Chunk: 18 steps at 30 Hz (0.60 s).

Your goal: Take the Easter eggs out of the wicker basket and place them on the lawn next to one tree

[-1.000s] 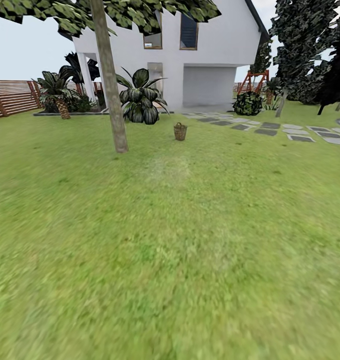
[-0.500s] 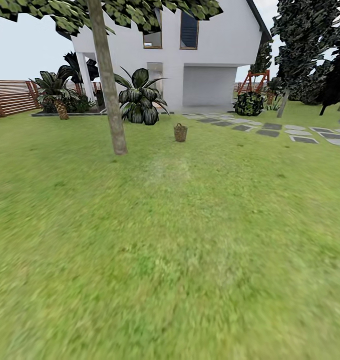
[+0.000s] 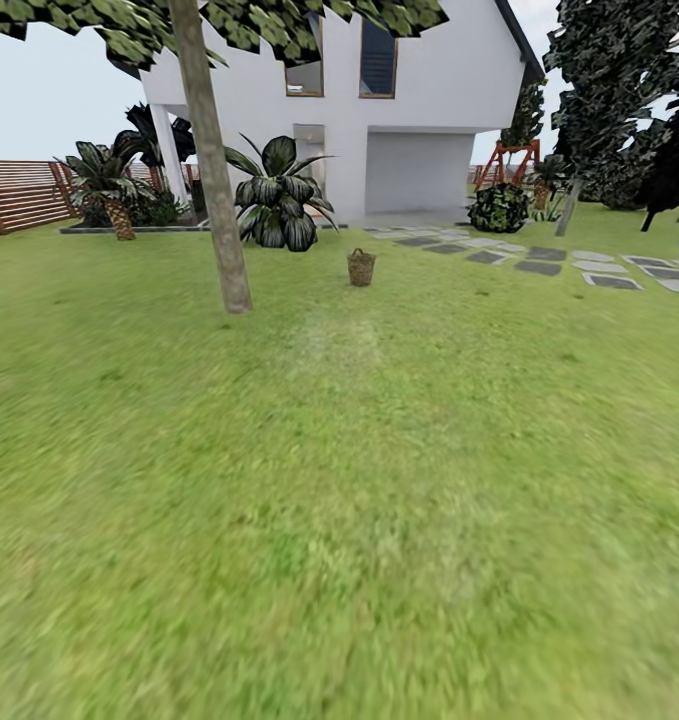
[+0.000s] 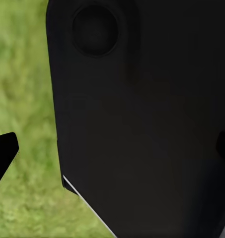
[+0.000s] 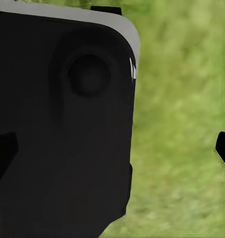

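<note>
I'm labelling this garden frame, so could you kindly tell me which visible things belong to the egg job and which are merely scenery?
For the job:
wicker basket
tree trunk left of it
lawn

Scenery:
white house
stepping stones
broad-leaved plant
wooden fence
red swing frame

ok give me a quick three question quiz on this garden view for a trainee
1. True or false: the wicker basket stands on the stepping stones.
2. In the head view, the basket stands on which side of the tree trunk? A) left B) right
3. Fill in: the brown slatted ____ runs along the far left edge.

Key
1. False: it stands on the lawn.
2. B
3. fence
</note>
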{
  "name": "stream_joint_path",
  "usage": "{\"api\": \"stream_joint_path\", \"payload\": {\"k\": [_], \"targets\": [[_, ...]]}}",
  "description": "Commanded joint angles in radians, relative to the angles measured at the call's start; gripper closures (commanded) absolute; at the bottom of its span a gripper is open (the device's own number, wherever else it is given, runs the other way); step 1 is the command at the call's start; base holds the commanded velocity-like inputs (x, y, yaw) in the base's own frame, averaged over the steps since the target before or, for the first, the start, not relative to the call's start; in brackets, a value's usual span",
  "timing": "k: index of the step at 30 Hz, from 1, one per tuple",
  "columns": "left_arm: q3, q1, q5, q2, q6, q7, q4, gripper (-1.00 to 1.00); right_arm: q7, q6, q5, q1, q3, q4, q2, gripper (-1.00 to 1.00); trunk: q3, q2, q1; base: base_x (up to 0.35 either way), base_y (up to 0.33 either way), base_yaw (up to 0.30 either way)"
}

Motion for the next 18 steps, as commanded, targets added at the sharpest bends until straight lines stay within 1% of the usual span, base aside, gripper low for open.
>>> {"api": "stream_joint_path", "payload": {"k": [1,4,9,18], "targets": [[0.001,0.0,0.001,0.0,-0.002,0.0,0.0,-1.0,-0.001,-0.007,0.002,0.0,0.004,-0.001,0.0,-1.0,-0.001,0.0,0.0,0.248,0.0,0.0],[0.001,0.0,0.001,0.0,-0.002,-0.001,0.0,-1.0,-0.001,-0.028,0.003,0.0,0.002,-0.001,0.001,-1.0,-0.001,0.0,0.0,0.247,0.0,0.0],[0.001,0.0,0.001,0.0,-0.002,0.0,0.0,-1.0,-0.001,-0.093,0.008,0.0,0.008,-0.001,0.003,-1.0,-0.001,0.0,0.0,0.247,0.0,0.0],[0.001,0.0,0.001,0.001,-0.002,0.0,0.0,-1.0,0.001,-0.107,0.008,0.0,0.009,-0.002,0.004,-1.0,-0.001,0.0,0.0,0.247,0.0,0.0]]}}
